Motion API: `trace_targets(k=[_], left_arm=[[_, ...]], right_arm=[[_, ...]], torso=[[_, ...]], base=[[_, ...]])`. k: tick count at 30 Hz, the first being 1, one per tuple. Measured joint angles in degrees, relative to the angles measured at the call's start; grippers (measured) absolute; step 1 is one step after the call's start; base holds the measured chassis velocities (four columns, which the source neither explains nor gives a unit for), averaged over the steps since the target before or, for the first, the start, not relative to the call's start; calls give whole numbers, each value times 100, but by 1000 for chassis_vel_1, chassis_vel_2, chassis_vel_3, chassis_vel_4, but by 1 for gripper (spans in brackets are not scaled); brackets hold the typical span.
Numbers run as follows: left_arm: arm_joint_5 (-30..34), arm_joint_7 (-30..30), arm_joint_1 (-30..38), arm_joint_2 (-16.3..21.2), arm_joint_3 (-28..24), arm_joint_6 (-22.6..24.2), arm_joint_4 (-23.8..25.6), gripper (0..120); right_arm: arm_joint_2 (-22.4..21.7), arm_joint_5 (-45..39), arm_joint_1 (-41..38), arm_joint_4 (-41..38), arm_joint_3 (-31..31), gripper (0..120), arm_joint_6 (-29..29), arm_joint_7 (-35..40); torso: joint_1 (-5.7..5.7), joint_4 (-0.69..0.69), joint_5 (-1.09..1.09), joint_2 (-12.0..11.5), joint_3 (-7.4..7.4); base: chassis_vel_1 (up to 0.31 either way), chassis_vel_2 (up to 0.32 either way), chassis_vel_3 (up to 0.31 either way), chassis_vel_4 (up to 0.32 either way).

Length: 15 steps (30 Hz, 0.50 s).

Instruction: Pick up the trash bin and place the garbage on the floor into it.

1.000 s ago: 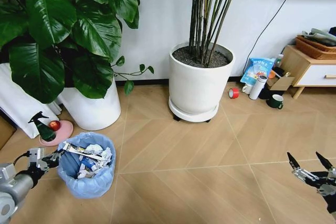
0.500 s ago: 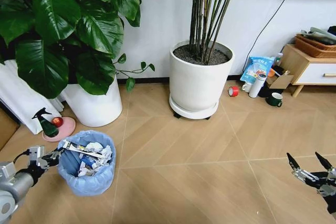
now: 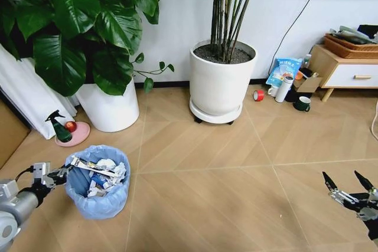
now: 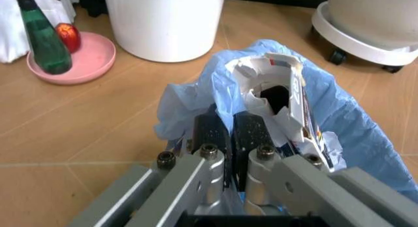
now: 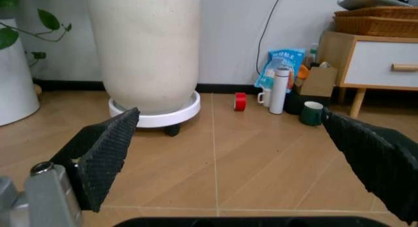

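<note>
Black rubber pads pressed together on the crinkled light-blue liner: the left gripper (image 3: 59, 175) is clamped on the rim of the trash bin (image 3: 97, 203), at the side of the bin facing the pink dish (image 3: 72, 133). In the left wrist view its fingers (image 4: 212, 134) pinch the bag edge. Inside the bin lies the garbage (image 3: 101, 176): crumpled white paper and a long white wrapper across the top. The bin stands on the herringbone wooden floor (image 3: 236, 169), in front of the leafy plant's white pot (image 3: 109, 110). Well apart from the bin, across the floor, the right gripper (image 3: 348, 188) hovers with its fingers spread wide, holding nothing.
</note>
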<state>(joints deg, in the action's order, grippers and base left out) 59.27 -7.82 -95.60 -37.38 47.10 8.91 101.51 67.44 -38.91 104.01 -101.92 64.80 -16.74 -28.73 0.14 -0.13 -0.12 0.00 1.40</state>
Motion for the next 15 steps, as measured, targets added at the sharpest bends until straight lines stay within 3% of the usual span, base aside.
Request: trace_targets(k=[15], left_arm=[[22,24,132,7,-122,14,-54,0]], right_arm=[[-36,3,-16,25,-25,100,20,-18]], torso=[[0,0,0,0,0]], base=[[130,-124,-132,134]])
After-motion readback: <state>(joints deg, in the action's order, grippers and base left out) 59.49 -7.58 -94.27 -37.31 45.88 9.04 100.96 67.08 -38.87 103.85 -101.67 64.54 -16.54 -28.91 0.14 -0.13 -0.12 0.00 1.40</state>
